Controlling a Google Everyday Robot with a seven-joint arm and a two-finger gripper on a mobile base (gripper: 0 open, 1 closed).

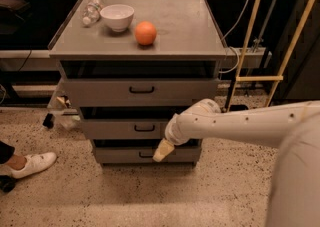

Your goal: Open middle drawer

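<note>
End effector [163, 150], cream and tapered, grip unreadable, hangs just below flat grey metal middle drawer [110, 130].

On the grey metal cabinet top [190, 26], a clear plastic bottle [92, 10] lies left of a white ceramic bowl [117, 17], a round orange fruit [145, 33] right of it. The beige gripper [163, 150] hangs just below the wide grey metal middle drawer [115, 129], before the bottom drawer [120, 156].
</note>
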